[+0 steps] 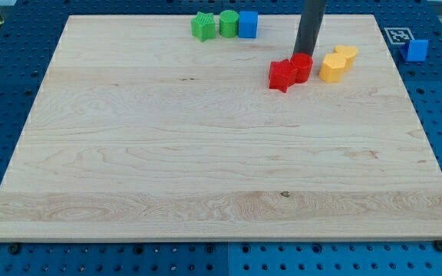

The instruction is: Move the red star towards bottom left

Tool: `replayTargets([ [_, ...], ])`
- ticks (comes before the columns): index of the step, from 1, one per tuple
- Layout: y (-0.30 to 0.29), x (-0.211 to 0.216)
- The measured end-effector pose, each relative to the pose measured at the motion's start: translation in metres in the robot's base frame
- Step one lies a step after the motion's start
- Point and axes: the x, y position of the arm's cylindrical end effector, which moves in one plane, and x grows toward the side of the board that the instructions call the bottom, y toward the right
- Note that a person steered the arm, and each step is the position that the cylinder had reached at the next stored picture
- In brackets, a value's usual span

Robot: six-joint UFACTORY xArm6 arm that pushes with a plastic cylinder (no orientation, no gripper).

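The red star [282, 74] lies on the wooden board [206, 153] at the view's upper right. A second red block [301, 67], rounded in shape, touches its right side. My rod comes down from the view's top and my tip [306, 53] stands just behind the rounded red block, up and to the right of the red star.
Two yellow blocks [331, 67] [346, 55] sit to the right of the red pair. A green star [202, 25], a green rounded block [228, 23] and a blue cube [248, 24] line the board's top edge. Another blue block [416, 50] lies off the board at the right.
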Motion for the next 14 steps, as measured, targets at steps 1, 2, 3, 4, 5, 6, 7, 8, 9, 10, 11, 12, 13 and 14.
replayTargets([
  [1,-0.021,0.001],
  [2,-0.033,0.01],
  [3,-0.033,0.024],
  [4,-0.025,0.034],
  [5,-0.016,0.034],
  [6,-0.011,0.044],
  [7,-0.034,0.049],
  [8,-0.044,0.049],
  [9,-0.058,0.049],
  [10,-0.072,0.049],
  [11,-0.071,0.058],
  [12,-0.053,0.06],
  [13,-0.052,0.064],
  [14,-0.052,0.074],
])
